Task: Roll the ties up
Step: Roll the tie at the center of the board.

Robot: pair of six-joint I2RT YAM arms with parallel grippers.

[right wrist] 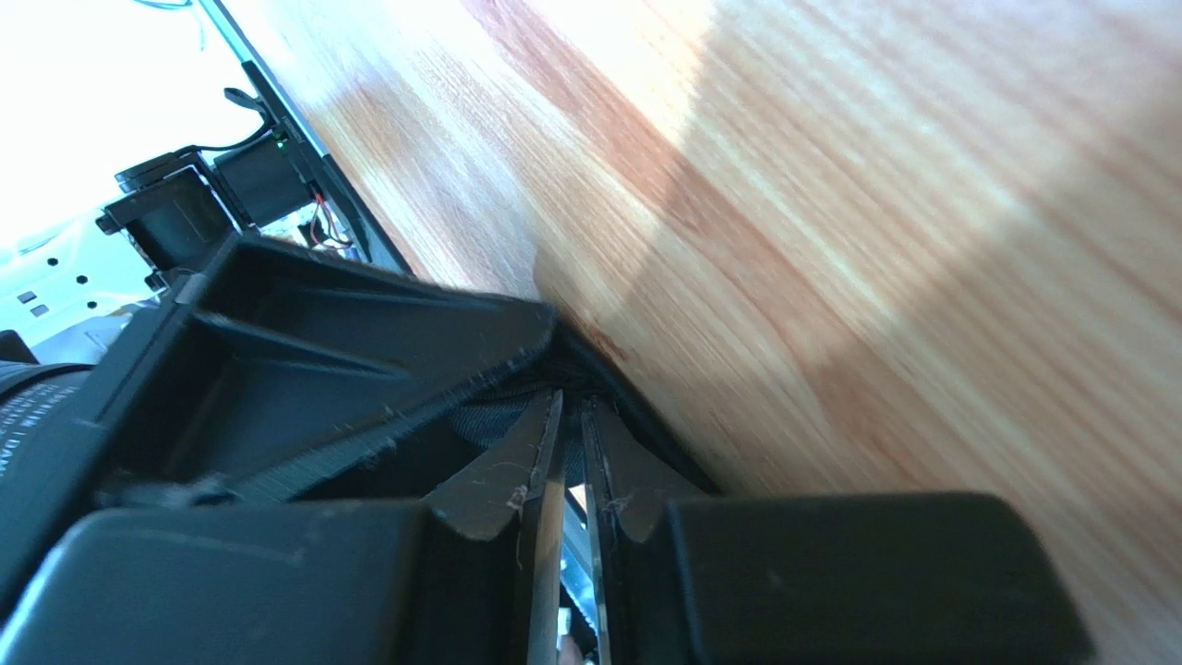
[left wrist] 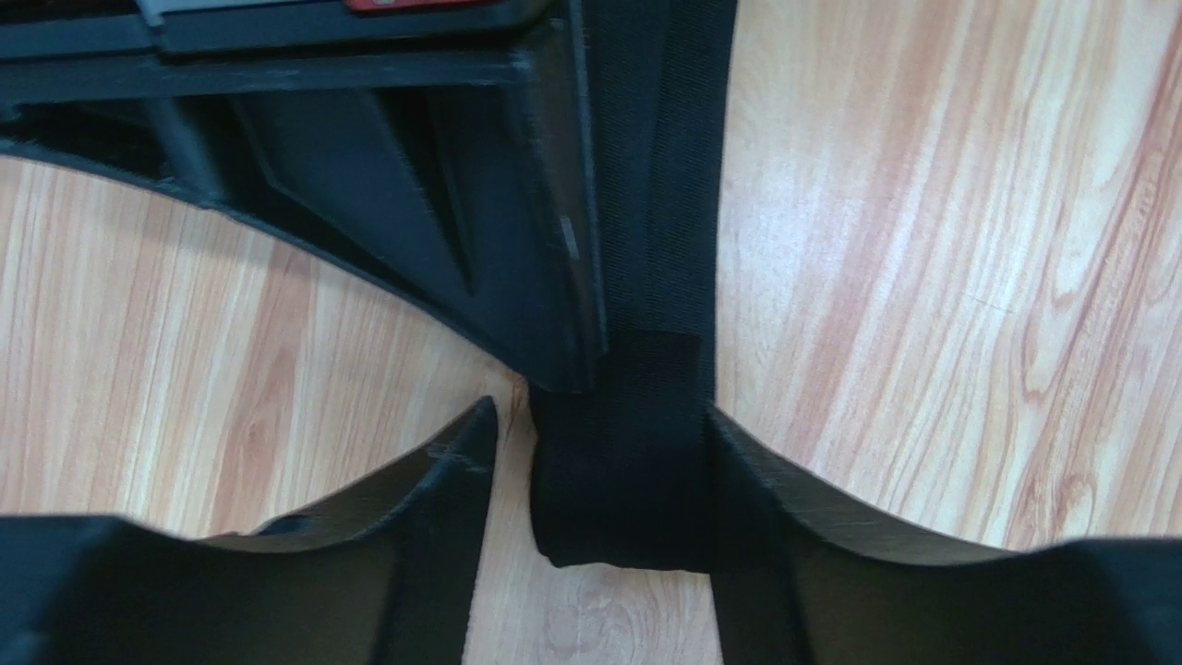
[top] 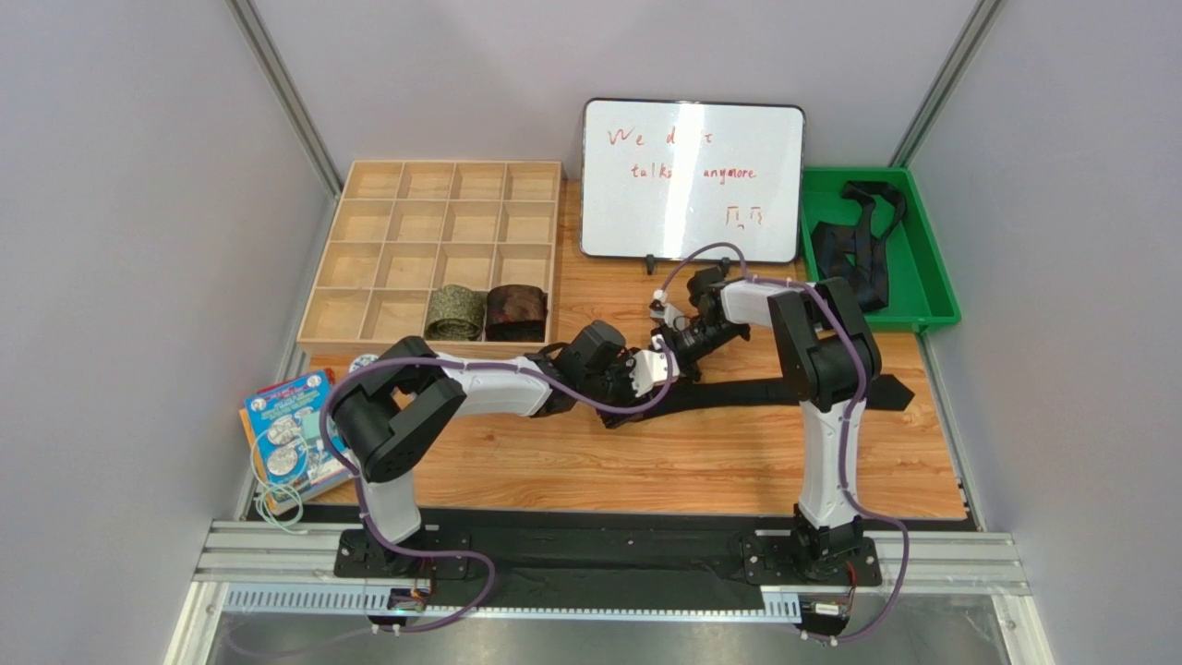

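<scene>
Left end effector, half open, straddles the folded end of a black tie before the whiteboard; right end effector nearly closed (grip unclear). Limp cloth, best pinched at the fold.

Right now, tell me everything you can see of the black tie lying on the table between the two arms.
The black tie is a long narrow strip of matte woven fabric. It lies flat across the wooden table, wider end toward the right. Its left end is folded back into the start of a roll, sitting between the open fingers of the left pincer and touching one of them. The right pincer, nearly closed, meets that same end; a grip cannot be confirmed.
</scene>
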